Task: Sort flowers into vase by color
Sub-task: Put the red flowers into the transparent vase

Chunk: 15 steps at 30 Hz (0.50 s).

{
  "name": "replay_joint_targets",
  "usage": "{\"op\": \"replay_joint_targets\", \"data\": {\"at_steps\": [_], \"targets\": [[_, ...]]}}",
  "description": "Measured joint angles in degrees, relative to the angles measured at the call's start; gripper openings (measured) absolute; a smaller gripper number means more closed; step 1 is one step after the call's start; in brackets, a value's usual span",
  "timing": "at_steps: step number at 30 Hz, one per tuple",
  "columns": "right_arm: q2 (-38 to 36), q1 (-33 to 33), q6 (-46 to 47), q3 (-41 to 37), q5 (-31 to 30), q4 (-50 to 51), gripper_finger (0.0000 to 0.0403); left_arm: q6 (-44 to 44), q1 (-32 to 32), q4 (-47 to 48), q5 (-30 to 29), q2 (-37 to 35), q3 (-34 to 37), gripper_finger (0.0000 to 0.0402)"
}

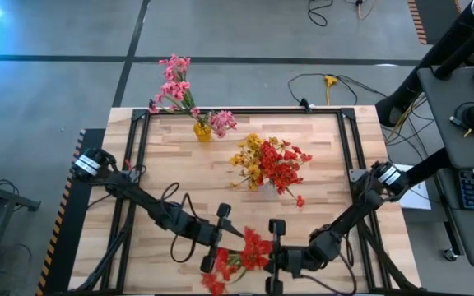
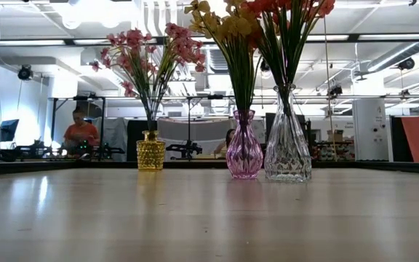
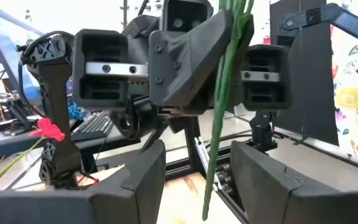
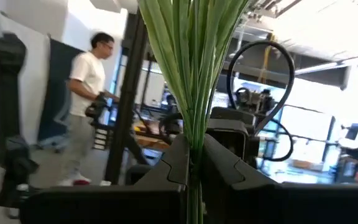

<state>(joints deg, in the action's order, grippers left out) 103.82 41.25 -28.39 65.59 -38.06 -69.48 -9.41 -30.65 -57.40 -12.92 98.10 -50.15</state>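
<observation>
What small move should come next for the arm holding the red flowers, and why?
Probably bring the red flowers to the left gripper, so that it can close on the stems and the right can let go. The right gripper is shut on their green stems, while the left gripper stands open around them without gripping. The bunch hangs at the table's near edge, far from the vases.

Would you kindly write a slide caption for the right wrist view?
Right gripper shut on a bundle of green flower stems, with a person standing in the room behind.

red flowers — near table edge | pink, yellow, red bunches — in vases
</observation>
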Motion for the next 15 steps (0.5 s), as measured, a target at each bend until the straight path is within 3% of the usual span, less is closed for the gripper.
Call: {"op": "replay_joint_targets", "data": {"at_steps": [5, 9, 15], "targets": [[3.33, 0.0, -5.57, 4.3, -5.01, 0.21, 0.0013, 1.1, -0.04, 0.04, 1.66, 0.0, 0.2, 0.0186], [5.06, -0.4, -6.89, 6.1, -5.46, 0.3, 0.0013, 1.94, -0.04, 0.09, 3.0, -0.02, 0.29, 0.0192], [5.08, -0.42, -7.27, 7.12, -5.46, 0.28, 0.0013, 2.58, -0.04, 0.24, 2.99, -0.02, 0.39, 0.0159]]}}
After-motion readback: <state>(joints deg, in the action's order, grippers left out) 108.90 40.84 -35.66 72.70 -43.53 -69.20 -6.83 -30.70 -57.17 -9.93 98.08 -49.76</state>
